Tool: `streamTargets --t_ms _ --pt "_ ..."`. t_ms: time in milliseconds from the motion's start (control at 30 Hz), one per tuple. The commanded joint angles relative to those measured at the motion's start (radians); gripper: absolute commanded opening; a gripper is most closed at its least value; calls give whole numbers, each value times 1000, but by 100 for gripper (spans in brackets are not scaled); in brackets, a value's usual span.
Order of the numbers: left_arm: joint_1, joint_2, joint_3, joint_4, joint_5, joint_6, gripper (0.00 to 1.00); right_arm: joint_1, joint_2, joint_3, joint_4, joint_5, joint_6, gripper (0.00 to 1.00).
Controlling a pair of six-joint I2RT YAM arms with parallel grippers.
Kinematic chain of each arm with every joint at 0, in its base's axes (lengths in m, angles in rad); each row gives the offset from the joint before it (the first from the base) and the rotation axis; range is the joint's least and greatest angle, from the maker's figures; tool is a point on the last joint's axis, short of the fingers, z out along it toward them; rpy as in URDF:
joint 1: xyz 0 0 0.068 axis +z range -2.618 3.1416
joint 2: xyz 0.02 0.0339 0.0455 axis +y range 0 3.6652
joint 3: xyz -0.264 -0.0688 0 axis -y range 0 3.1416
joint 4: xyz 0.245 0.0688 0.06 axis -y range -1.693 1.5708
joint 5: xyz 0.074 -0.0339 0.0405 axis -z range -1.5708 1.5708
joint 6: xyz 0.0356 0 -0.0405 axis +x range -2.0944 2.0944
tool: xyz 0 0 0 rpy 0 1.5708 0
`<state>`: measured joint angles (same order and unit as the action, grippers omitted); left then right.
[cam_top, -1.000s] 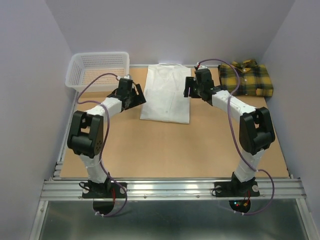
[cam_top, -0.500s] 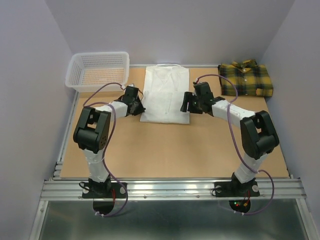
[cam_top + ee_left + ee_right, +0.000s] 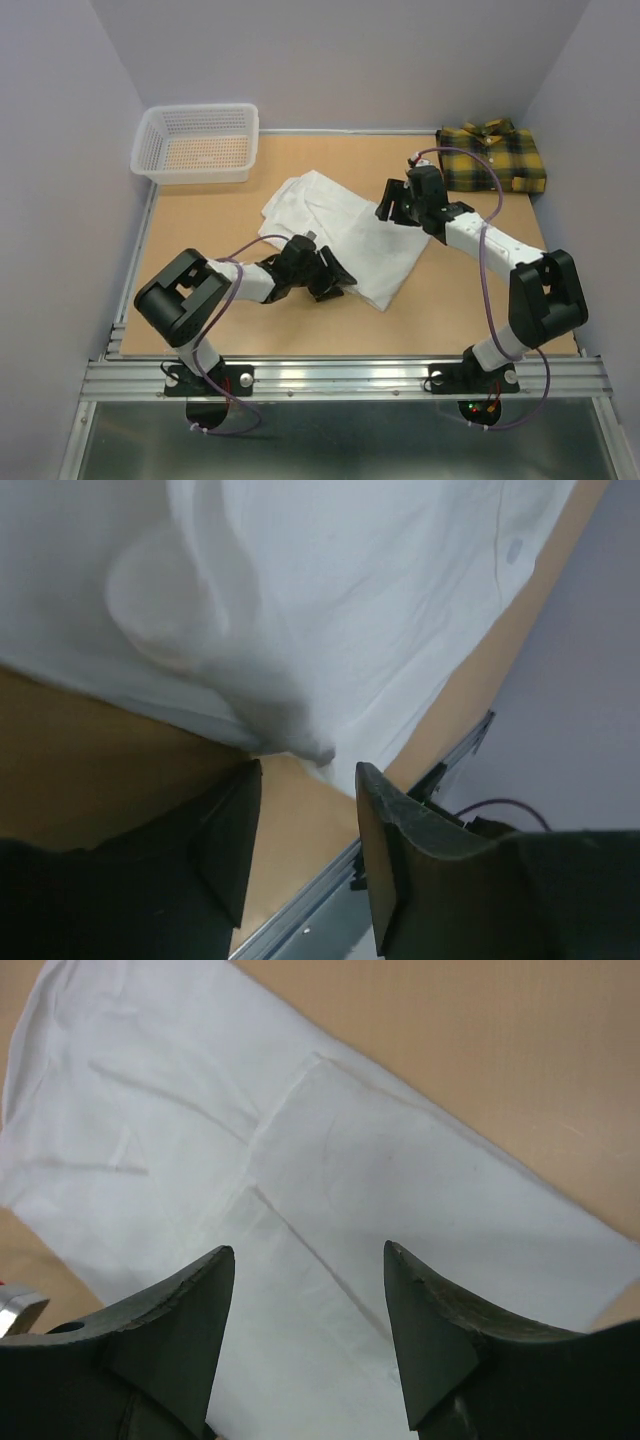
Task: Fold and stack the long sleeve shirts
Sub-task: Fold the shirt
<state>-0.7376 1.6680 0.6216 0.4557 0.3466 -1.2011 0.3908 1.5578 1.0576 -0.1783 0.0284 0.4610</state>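
Observation:
The white shirt (image 3: 352,228) lies flat and slanted across the middle of the table, folded long and narrow. My left gripper (image 3: 338,282) sits low at its near edge, jaws apart with nothing between them. In the left wrist view the white shirt (image 3: 350,600) has a bunched hem corner just beyond my left gripper (image 3: 305,772). My right gripper (image 3: 392,206) hovers open over the cloth's far right edge. The right wrist view shows the white shirt (image 3: 400,1190) beneath my right gripper (image 3: 308,1252). The plaid shirt (image 3: 492,158) lies folded at the back right.
A white mesh basket (image 3: 196,143) stands at the back left corner. Bare tabletop (image 3: 250,320) runs along the near side up to the aluminium rail (image 3: 340,375). Walls close in the left, right and back.
The white shirt has been dragged from the back centre toward the near side and turned diagonal. My left arm swung down to its near edge; my right arm shifted right.

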Motion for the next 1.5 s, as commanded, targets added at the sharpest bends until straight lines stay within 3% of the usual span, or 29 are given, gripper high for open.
streamTargets --t_ms 0,100,167,300,433,567,900,1300,1467 --pt "23 -216 -78 41 -105 -66 79 -20 -64 -41 37 44 -2 66" --pt "49 -318 -47 -64 -211 45 82 -20 -85 -59 36 -1 7 66" --pt "93 -363 53 -208 -268 139 83 -20 -107 -70 37 -78 11 63" --pt "179 -299 214 -363 -329 363 80 -17 -123 -96 39 -220 41 56" --pt "245 -194 317 -420 -328 465 67 19 -102 -123 71 -367 65 44" --pt "271 -107 326 -428 -316 480 61 88 -74 -156 137 -453 102 29" --pt "294 22 308 -423 -327 454 58 215 47 -257 243 -504 139 7" --pt "385 -5 195 -400 -311 330 58 263 154 -321 246 -538 82 5" --pt "506 -109 61 -388 -317 298 58 263 240 -188 202 -527 4 5"
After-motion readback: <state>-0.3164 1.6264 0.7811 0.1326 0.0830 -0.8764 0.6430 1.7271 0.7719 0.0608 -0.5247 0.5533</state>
